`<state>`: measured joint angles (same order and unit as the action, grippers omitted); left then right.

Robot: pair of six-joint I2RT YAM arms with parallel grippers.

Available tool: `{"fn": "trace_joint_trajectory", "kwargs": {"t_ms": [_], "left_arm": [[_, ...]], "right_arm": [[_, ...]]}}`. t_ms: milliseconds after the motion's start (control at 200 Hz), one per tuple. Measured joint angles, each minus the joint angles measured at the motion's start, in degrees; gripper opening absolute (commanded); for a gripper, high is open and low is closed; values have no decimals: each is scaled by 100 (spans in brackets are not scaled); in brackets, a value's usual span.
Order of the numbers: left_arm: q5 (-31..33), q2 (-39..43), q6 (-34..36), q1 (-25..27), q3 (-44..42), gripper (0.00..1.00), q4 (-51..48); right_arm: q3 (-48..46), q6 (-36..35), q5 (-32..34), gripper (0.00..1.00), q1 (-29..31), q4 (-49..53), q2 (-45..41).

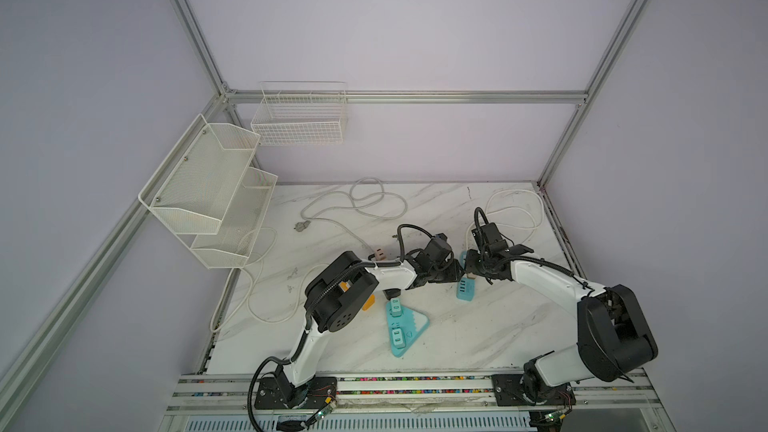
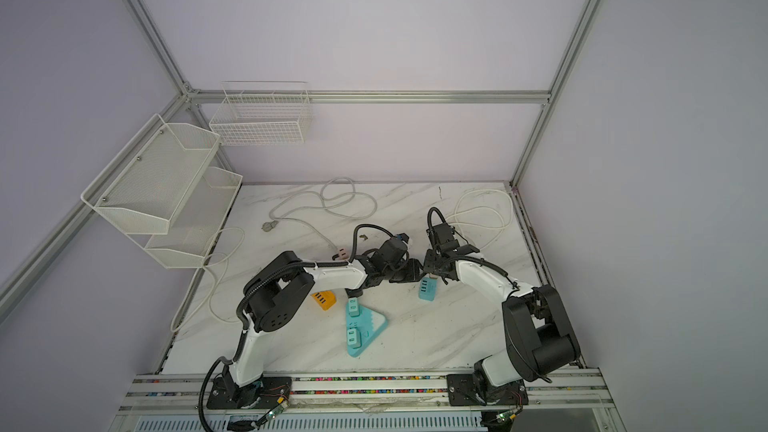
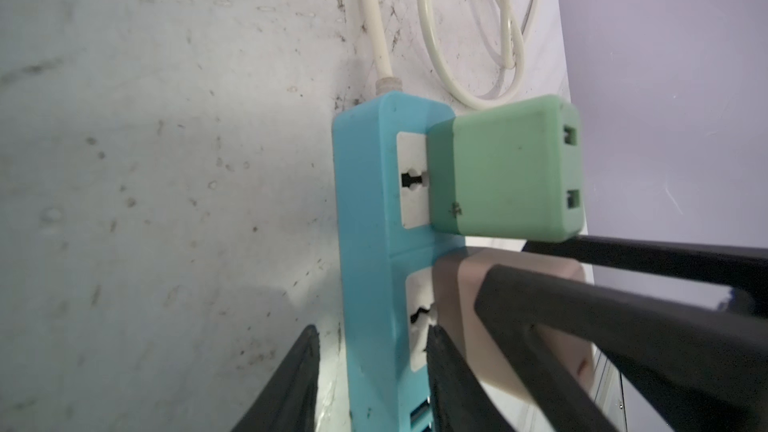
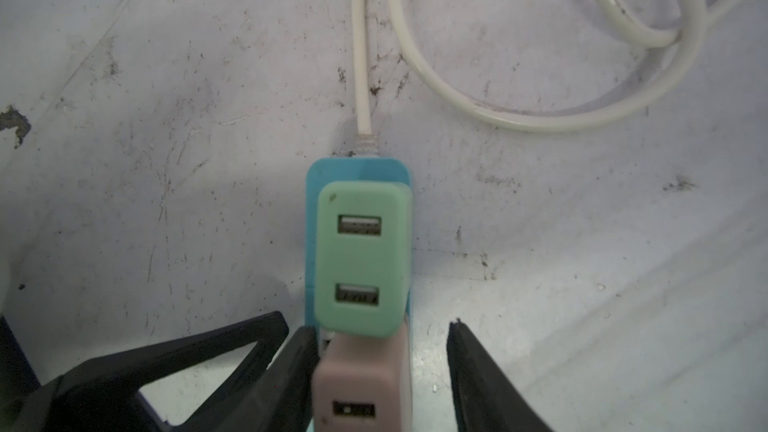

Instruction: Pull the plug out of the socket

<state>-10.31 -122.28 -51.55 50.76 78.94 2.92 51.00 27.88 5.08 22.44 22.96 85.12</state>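
The white marble-patterned table (image 1: 498, 326) carries a long light-blue plastic power strip (image 1: 465, 290) lying right of its middle. The strip's near end shows between the two arms in both top views, and its white cord (image 4: 360, 56) leaves from the far end. Two adapters stand plugged into its face. A mint-green two-port USB adapter (image 4: 361, 259) is in the far socket, and the pale-pink USB plug (image 4: 357, 384) is in the socket just nearer. The left gripper (image 3: 372, 330) straddles the strip with its jaws partly apart, and bare table shows between one finger and the blue side. The right gripper (image 4: 380, 326) brackets the pink plug, also partly apart. One finger touches the plug's side and the other stands clear of it, so the plug is not clamped.
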Motion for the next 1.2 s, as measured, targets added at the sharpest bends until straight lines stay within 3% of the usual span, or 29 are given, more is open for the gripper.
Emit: {"fn": "trace_joint_trajectory", "kwargs": {"t_ms": [505, 1200], "left_arm": [[-149, -131, -39, 4, 68, 32, 48], [79, -120, -90, 111, 68, 27, 85]], "right_arm": [[4, 4, 315, 47, 267, 2, 120], [2, -76, 302, 28, 275, 9, 125]]}}
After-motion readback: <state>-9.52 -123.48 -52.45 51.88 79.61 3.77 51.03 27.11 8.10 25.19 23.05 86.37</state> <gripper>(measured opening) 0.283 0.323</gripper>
